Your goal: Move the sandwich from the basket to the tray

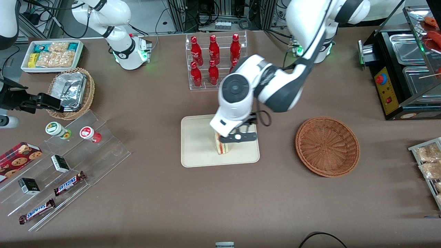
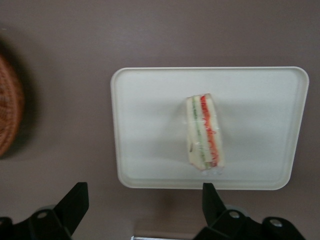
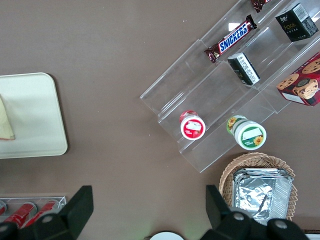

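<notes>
The sandwich stands on its edge on the cream tray, showing red and green filling layers. My gripper hovers above the tray, high over the sandwich and apart from it. It is open, its black fingers spread wide with only table and tray rim between them. The reddish-brown basket sits empty on the table beside the tray, toward the working arm's end. The right wrist view catches one end of the tray and a corner of the sandwich.
A clear rack of red bottles stands farther from the front camera than the tray. Toward the parked arm's end are a tan basket with foil, a white snack bin and an acrylic stepped shelf. A black food warmer stands at the working arm's end.
</notes>
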### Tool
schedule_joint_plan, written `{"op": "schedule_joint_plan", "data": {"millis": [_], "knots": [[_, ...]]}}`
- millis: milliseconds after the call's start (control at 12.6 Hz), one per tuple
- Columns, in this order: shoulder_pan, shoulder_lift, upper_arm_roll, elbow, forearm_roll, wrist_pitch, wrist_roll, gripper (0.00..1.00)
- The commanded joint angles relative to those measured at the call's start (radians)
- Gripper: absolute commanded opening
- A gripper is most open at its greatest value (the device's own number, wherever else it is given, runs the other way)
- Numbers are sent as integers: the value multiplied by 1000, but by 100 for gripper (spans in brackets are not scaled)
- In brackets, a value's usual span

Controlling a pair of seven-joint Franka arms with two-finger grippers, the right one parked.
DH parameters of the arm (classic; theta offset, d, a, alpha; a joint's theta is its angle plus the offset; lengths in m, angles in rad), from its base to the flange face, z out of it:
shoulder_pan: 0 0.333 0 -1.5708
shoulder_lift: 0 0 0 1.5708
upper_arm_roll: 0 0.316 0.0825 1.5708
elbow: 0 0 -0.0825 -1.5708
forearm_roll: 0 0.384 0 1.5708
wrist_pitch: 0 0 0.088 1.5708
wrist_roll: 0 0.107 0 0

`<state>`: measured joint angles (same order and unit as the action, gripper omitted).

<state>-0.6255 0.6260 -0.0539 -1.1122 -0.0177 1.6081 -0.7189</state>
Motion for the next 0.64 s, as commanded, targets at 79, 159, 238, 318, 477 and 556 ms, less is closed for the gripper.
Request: {"op": "schedule_joint_plan", "data": {"millis": [79,159,238,318,477,556], "knots": [[113,-121,0,-119,-15,-62,240,100],[142,-144,0,-138,-16,-54,266,100],[179,-159,-1,-149,-16,-59,288,100],[200,-181,-1,-167,-16,-60,339,100],[256,-239,-1,-240,-16,-51,412,100],[279,-265,0,-273,-15,-45,444,100]]}}
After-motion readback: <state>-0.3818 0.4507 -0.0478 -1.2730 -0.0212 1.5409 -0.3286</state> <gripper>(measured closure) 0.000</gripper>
